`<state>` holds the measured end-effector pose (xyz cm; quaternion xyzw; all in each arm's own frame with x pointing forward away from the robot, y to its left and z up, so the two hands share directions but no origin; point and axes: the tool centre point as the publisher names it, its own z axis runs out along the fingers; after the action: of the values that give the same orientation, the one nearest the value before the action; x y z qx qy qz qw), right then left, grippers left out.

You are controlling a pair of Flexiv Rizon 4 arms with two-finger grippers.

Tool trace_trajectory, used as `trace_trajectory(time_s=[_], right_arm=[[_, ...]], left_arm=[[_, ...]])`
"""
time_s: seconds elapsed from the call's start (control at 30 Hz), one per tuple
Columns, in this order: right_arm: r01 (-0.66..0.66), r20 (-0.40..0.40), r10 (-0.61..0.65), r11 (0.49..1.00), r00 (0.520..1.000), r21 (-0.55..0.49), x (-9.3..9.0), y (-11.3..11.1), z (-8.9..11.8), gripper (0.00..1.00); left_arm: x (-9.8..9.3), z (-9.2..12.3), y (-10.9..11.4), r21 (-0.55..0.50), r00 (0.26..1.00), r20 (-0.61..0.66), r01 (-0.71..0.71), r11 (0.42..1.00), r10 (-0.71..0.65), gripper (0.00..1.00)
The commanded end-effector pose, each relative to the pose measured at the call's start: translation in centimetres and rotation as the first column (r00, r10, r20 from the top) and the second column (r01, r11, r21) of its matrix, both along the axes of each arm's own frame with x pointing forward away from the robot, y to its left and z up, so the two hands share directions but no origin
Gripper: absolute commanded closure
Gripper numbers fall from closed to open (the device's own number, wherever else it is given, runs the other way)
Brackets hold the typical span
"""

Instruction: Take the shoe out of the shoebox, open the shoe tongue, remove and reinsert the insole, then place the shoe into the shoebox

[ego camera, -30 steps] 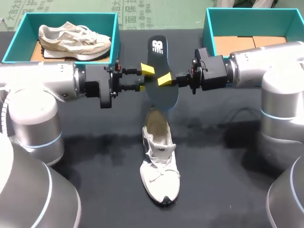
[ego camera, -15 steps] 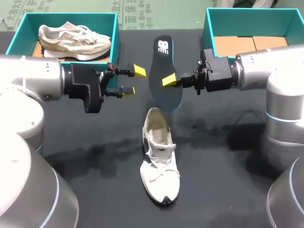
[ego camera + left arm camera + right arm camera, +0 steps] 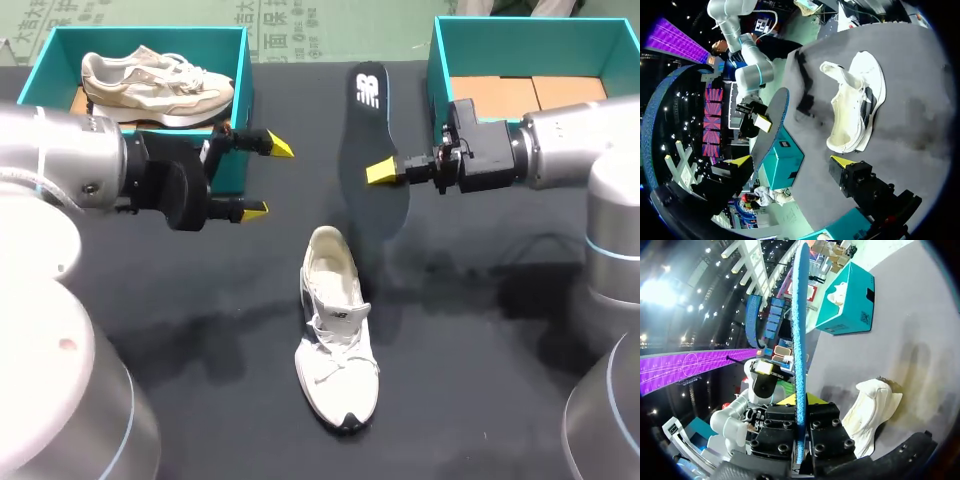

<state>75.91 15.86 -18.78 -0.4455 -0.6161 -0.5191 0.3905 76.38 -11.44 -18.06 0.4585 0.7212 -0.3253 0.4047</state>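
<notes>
The right claw (image 3: 388, 173), centre right, is clamped on the dark insole (image 3: 372, 130), held in the air above the counter (image 3: 180, 340). The left claw (image 3: 266, 178), centre left, hangs with its fingers apart. The white shoe (image 3: 335, 335) lies at lower centre, outside the teal shoebox (image 3: 438, 60) at upper right.
</notes>
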Motion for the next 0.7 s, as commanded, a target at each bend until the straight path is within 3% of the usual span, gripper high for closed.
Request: trace_trajectory(time_s=[0.03, 0.23, 0.37, 0.6, 0.63, 0.67, 0.7], right_arm=[[-0.003, -0.003, 0.003, 1.000, 1.000, -0.008, 0.1, 0.1, 0.3, 1.00], [-0.003, -0.003, 0.003, 1.000, 1.000, -0.008, 0.1, 0.1, 0.3, 1.00], [-0.012, 0.053, 0.011, 1.000, 0.999, 0.002, 0.0, 1.5, -0.5, 1.00], [-0.001, 0.224, -0.003, 1.000, 0.974, 0.020, 0.6, 2.5, -1.6, 1.00], [0.012, 0.237, -0.016, 1.000, 0.971, 0.017, 0.7, 2.7, -1.8, 1.00], [0.014, 0.242, -0.017, 1.000, 0.970, 0.015, 0.8, 2.7, -2.0, 1.00], [0.014, 0.242, -0.017, 1.000, 0.970, 0.015, 0.8, 2.7, -2.0, 1.00]], left_arm=[[-1.3, 1.1, 0.7, 0.344, 0.928, -0.236, -0.197, 0.918, 0.288, 0.00], [-1.3, 1.1, 0.7, 0.344, 0.928, -0.236, -0.197, 0.918, 0.288, 0.00], [-1.4, -0.3, 0.7, 0.369, 0.844, -0.420, -0.178, 0.912, 0.334, 0.00], [-0.5, -1.7, 2.7, 0.370, 0.546, -0.739, -0.162, 0.915, 0.395, 0.00], [-0.6, -2.0, 2.8, 0.416, 0.458, -0.765, -0.185, 0.890, 0.453, 0.00], [-0.6, -2.3, 2.8, 0.480, 0.421, -0.736, -0.227, 0.848, 0.529, 0.00], [-0.6, -2.3, 2.8, 0.480, 0.421, -0.736, -0.227, 0.848, 0.529, 0.00]])
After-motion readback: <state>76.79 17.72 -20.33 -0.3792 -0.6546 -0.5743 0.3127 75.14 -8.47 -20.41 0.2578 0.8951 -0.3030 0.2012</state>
